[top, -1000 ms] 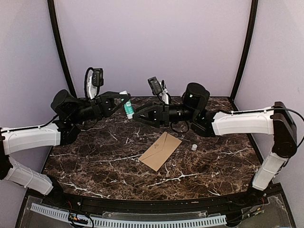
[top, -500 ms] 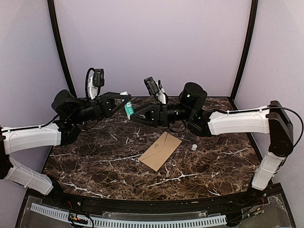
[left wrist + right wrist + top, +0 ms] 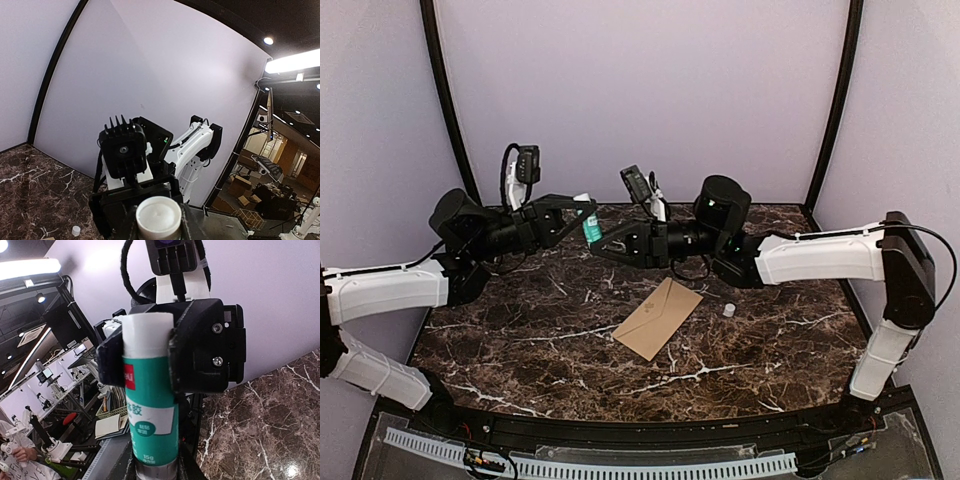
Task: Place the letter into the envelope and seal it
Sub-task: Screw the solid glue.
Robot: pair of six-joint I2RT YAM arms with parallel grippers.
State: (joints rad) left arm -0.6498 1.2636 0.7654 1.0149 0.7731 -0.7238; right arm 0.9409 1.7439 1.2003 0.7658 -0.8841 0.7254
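The tan envelope [image 3: 658,318] lies flat and closed on the marble table [image 3: 520,330], mid-table. The letter is out of view. Behind it, above the table's back edge, my left gripper [image 3: 586,214] is shut on a teal-and-white glue stick [image 3: 590,229]. In the left wrist view the stick's white end [image 3: 158,216] sits between the left gripper's [image 3: 158,229] fingers. My right gripper [image 3: 597,245] meets the stick from the right. In the right wrist view the right gripper [image 3: 152,471] presses both sides of the glue stick's [image 3: 150,415] silver base, while the left gripper [image 3: 150,347] clamps its upper part.
A small white cap [image 3: 728,310] stands on the table to the right of the envelope and shows again as the cap [image 3: 75,230] in the left wrist view. Black frame posts [image 3: 448,100] and lilac walls close in the back corners.
My right arm has slid left toward the glue stick and its jaws have closed in on the stick's lower end. The left arm and the envelope have stayed put.
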